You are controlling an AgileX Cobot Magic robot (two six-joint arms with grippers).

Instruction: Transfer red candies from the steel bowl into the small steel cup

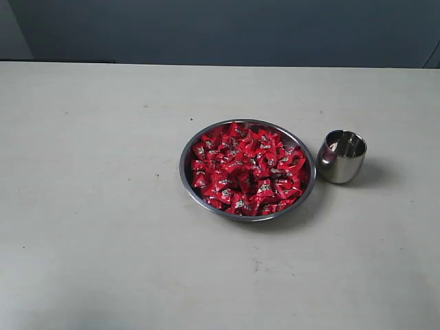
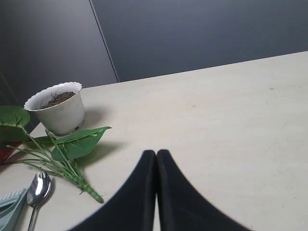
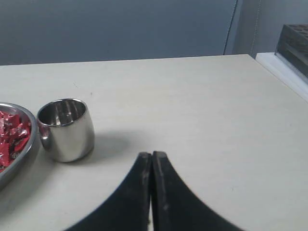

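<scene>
The red candies (image 1: 247, 168) fill the steel bowl (image 1: 249, 218) on the table (image 1: 103, 220), the small steel cup (image 1: 338, 167) stands upright just beside it, and the left end effector (image 2: 156, 154) and right end effector (image 3: 152, 156) are each closed, gripping nothing.

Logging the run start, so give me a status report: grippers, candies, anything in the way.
Left gripper, right gripper: jaws shut, empty. Red candies in steel bowl; small steel cup upright beside it. No obstruction seen.
</scene>
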